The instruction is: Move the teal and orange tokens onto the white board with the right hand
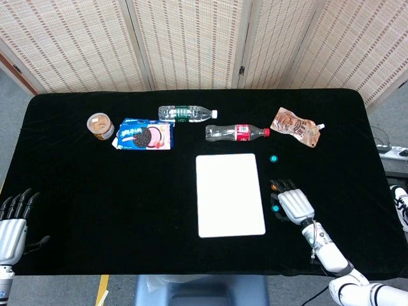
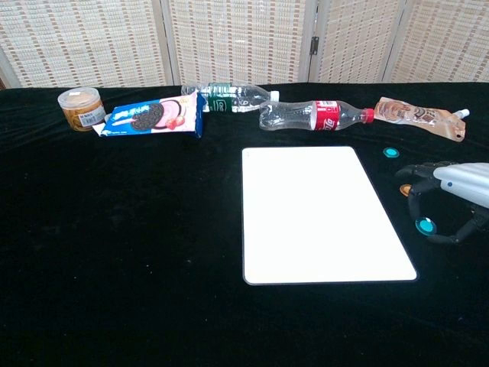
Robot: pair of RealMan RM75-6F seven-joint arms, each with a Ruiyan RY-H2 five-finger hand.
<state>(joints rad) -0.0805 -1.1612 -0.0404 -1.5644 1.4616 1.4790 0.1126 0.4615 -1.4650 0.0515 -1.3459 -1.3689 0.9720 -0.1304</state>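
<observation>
The white board point(image 1: 230, 195) point(image 2: 321, 214) lies flat at the table's middle. My right hand point(image 1: 293, 204) point(image 2: 452, 197) is just right of it, fingers apart and arched down. A teal token point(image 1: 275, 208) point(image 2: 422, 225) lies on the cloth between its fingertips and thumb; they pinch it. The orange token point(image 1: 275, 187) point(image 2: 403, 189) peeks out at the fingertips, partly hidden. A second teal token point(image 1: 273, 158) point(image 2: 391, 152) lies farther back, apart from the hand. My left hand point(image 1: 13, 223) hangs at the near left table edge, fingers spread, holding nothing.
Along the back lie a red-label bottle point(image 1: 236, 132), a green-label bottle point(image 1: 185, 114), a brown pouch point(image 1: 295, 126), a cookie pack point(image 1: 145, 135) and a small jar point(image 1: 100, 125). Black cloth covers the table point(image 1: 127, 204).
</observation>
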